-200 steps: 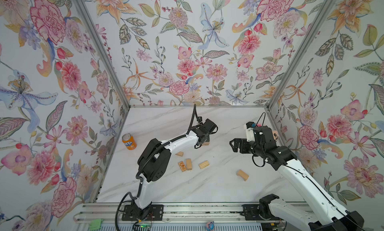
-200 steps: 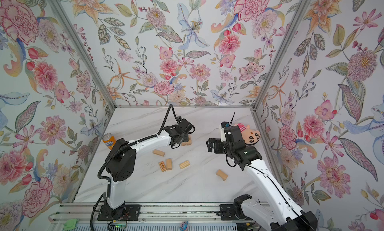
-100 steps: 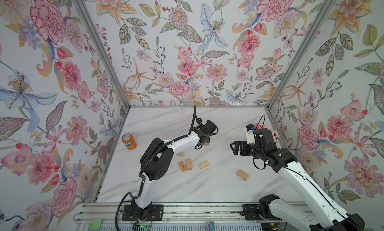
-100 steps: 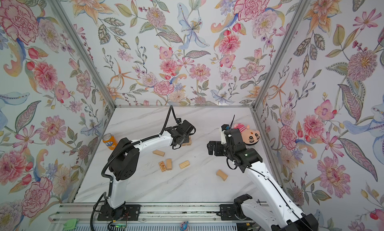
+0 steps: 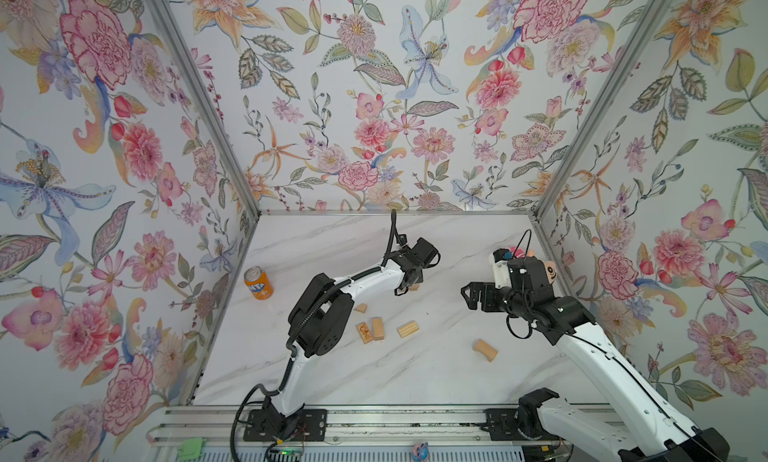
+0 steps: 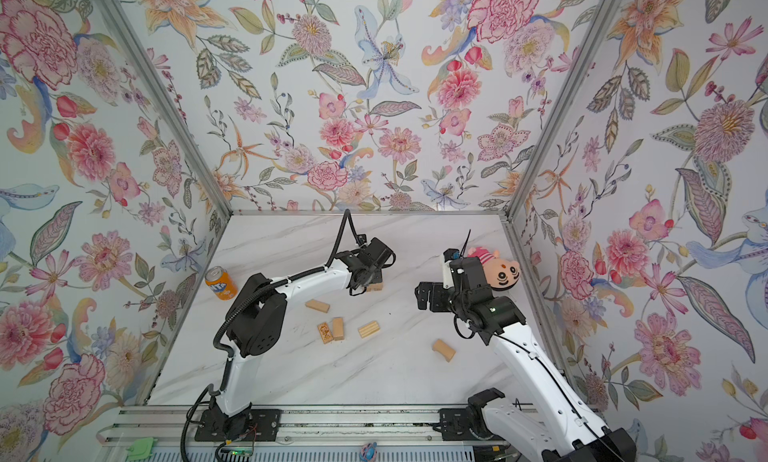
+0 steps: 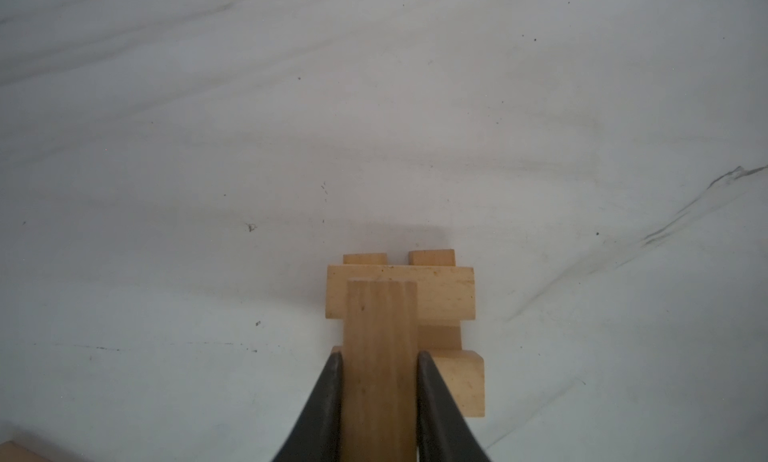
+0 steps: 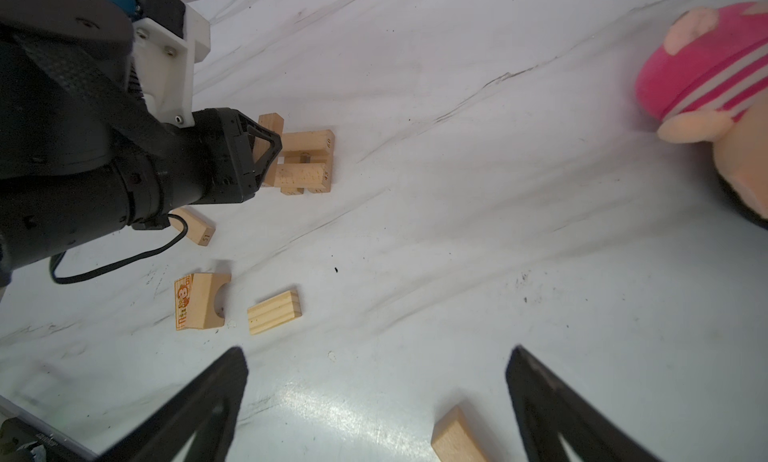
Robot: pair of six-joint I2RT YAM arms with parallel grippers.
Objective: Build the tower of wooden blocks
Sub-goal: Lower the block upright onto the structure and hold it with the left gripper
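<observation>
The table [image 5: 374,381] was white and marble-veined. Flowered walls [image 5: 374,86] boxed it in on three sides, and a metal rail [image 5: 374,422] ran along the near edge. One orange soda can [image 5: 258,283] stood near the left wall, and one plush doll [image 6: 500,272] lay by the right wall at the back. The near strip of the table lay bare.

The tower [image 8: 307,161] stood toward the back middle, well clear of every wall. I could count four bricks in it, two below and two crossed above. The left hand [image 7: 380,356] was clamped tight on a fifth brick [image 7: 380,314], held lengthwise over the top layer; whether it rested there I couldn't tell. The right hand [image 8: 376,352] hung spread wide and empty above the table.

Five loose blocks lay apart from the tower:
- a plain one [image 6: 317,306]
- a printed one [image 6: 325,333] hard against a notched one [image 6: 338,328]
- a ridged one [image 6: 368,329]
- a curved one [image 6: 443,350]
</observation>
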